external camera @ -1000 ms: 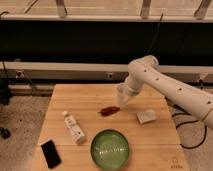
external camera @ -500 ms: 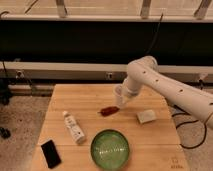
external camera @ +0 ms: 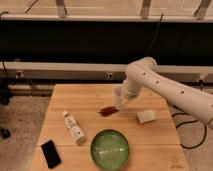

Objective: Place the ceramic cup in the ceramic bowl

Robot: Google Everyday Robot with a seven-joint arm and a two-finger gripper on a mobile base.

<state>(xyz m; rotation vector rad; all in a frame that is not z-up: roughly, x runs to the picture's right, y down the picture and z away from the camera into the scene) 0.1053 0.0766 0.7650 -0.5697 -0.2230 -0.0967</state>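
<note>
The ceramic cup is small and pale. It is held in my gripper at the end of the white arm, just above the middle of the wooden table. The gripper is shut on the cup. The ceramic bowl is large, round and glossy green with a speckled inside. It stands near the table's front edge, below and slightly left of the gripper, and nothing shows inside it.
A red-brown packet lies just left of and below the gripper. A white bottle with a label lies at the left, a black flat object at the front left, and a pale block at the right.
The gripper with the cup has moved slightly left, towards the table's middle. The other objects have not moved.
</note>
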